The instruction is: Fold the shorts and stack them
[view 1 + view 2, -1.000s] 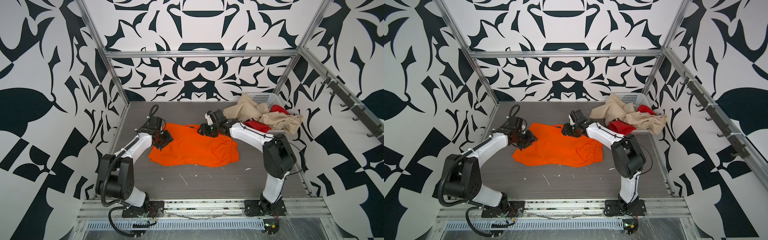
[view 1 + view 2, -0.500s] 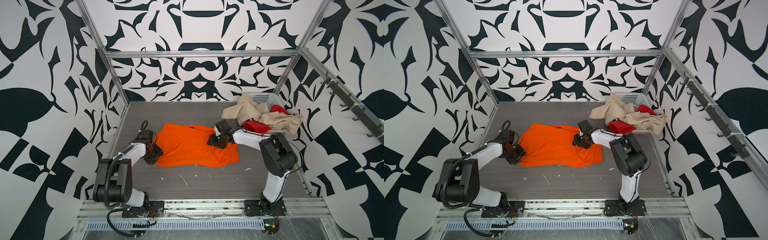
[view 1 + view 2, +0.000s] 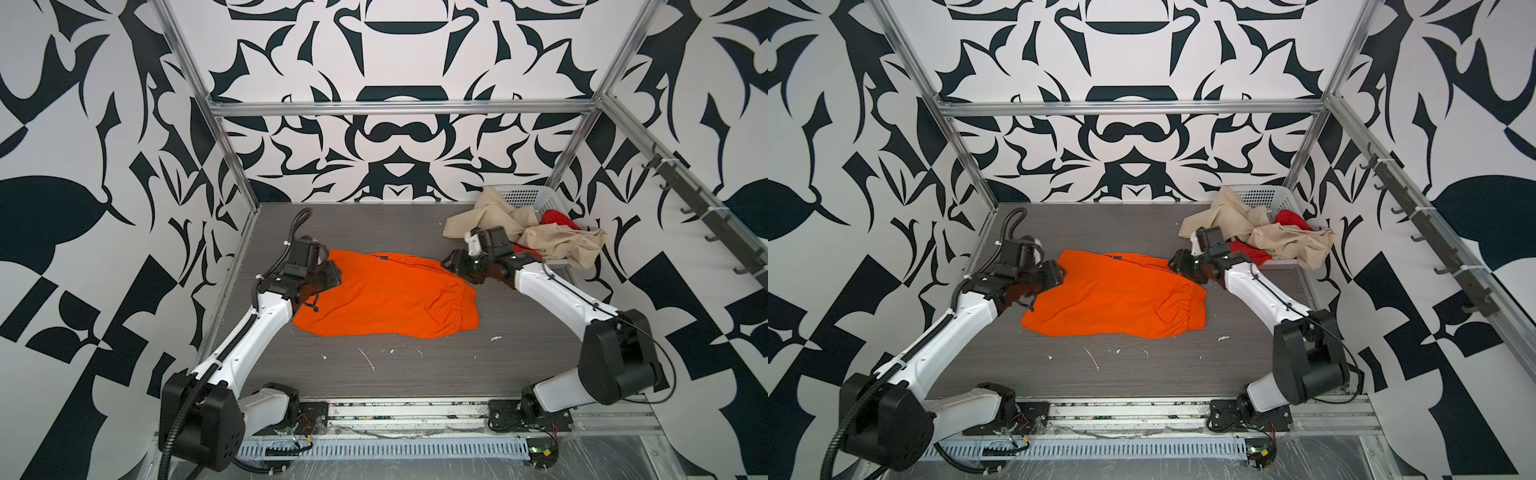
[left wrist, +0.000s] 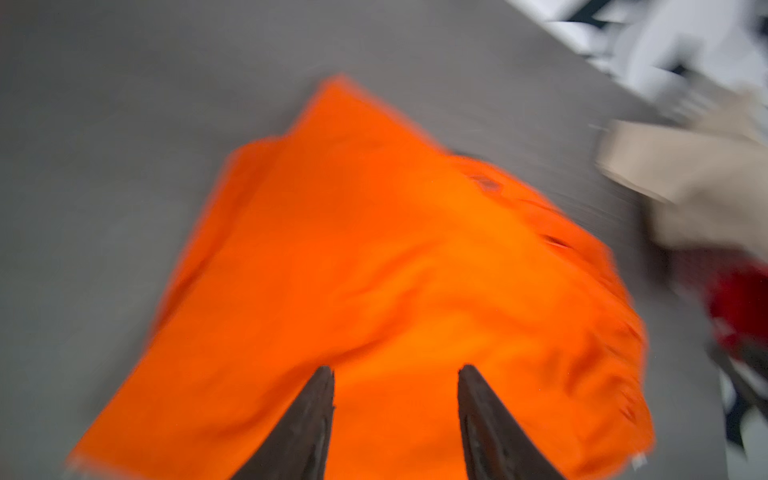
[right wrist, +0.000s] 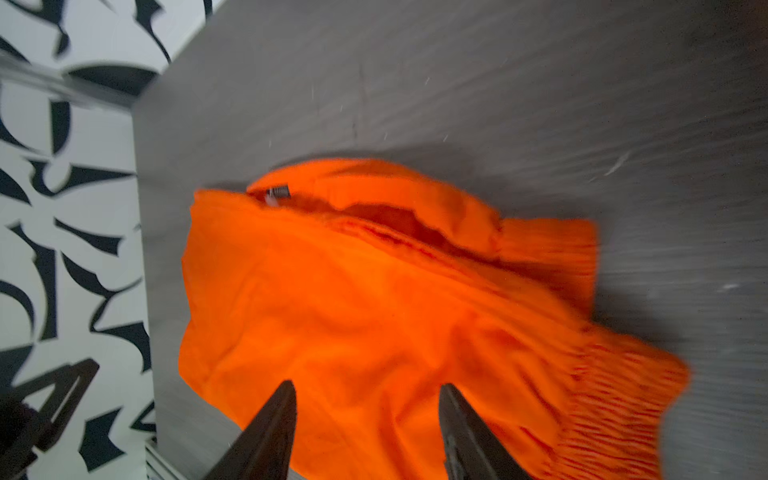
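Across the middle of the dark grey surface [image 3: 415,365]: orange shorts [image 3: 386,297], spread mostly flat, gathered elastic waistband toward the right, plain edge toward the left.

At the far left corner of that cloth: left end effector [image 3: 328,276], high over the fabric, fingers parted and released, nothing pinched between them in the blurred left wrist view. Thin black cable [image 3: 311,302] from the same arm dangling over the cloth's left edge.

At the far right edge, just beside the waistband: right end effector [image 3: 453,264], likewise released, fingers apart above the orange cloth in the right wrist view.

Far right corner: white perforated basket [image 3: 528,195]. Beige shorts [image 3: 557,245] crumpled over its rim and spilling onto the surface, directly behind the right wrist. Red shorts [image 3: 559,218] partly inside the basket, partly buried under the beige pair, partly hidden by the right arm.

Nearer the front: small white flecks [image 3: 368,359] scattered on bare surface, well apart from the orange cloth.
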{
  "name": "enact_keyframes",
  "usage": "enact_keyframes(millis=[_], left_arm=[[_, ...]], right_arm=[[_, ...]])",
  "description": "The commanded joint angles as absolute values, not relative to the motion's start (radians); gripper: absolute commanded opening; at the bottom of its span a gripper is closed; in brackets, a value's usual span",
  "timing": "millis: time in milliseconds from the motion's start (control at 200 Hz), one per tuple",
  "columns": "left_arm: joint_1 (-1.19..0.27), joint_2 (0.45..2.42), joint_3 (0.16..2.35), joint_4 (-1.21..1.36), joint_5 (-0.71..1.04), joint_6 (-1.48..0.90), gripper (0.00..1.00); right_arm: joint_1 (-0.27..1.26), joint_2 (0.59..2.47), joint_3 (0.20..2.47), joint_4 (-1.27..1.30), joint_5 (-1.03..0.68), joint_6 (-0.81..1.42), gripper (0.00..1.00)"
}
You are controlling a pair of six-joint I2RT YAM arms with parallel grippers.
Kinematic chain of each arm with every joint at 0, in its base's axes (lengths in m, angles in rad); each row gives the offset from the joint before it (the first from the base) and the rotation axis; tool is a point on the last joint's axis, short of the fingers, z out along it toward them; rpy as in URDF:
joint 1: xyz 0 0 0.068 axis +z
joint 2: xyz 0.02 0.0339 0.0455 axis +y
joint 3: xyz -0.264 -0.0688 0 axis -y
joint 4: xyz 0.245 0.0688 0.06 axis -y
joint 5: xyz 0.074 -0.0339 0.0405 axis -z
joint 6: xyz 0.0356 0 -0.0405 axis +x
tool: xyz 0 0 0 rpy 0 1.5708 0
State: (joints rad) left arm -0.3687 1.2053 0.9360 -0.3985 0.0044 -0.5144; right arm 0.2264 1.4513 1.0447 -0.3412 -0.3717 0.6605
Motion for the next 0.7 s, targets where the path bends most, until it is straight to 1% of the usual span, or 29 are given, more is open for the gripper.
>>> enact_keyframes(millis=[0, 150, 295, 385, 470, 575, 645, 695], left_arm=[[-0.473, 1.292, 0.99, -0.25, 0.075, -0.282, 0.52], [-0.685, 1.497, 1.12, -0.222, 0.114, 0.013, 0.52], [-0.835, 1.71, 1.251, -0.233, 0.194, 0.261, 0.53], [-0.865, 1.832, 1.335, -0.243, 0.184, 0.283, 0.54], [-0.871, 1.926, 1.421, -0.271, 0.222, 0.272, 0.54], [-0.91, 1.985, 1.468, -0.276, 0.317, 0.322, 0.61], [-0.95, 2.006, 1.462, -0.255, 0.341, 0.395, 0.66], [-0.974, 2.023, 1.462, -0.255, 0.352, 0.454, 0.67]], right_arm=[[0.099, 1.389, 1.012, -0.385, -0.512, 0.615, 0.59], [-0.073, 1.336, 0.927, -0.4, -0.611, 0.6, 0.59], [-0.189, 1.28, 0.839, -0.4, -0.667, 0.598, 0.59], [-0.218, 1.248, 0.803, -0.424, -0.654, 0.58, 0.59], [-0.218, 1.233, 0.784, -0.485, -0.62, 0.54, 0.59], [-0.218, 1.209, 0.731, -0.468, -0.629, 0.551, 0.59], [-0.218, 1.197, 0.707, -0.463, -0.62, 0.559, 0.6], [-0.218, 1.194, 0.692, -0.451, -0.624, 0.566, 0.6]])
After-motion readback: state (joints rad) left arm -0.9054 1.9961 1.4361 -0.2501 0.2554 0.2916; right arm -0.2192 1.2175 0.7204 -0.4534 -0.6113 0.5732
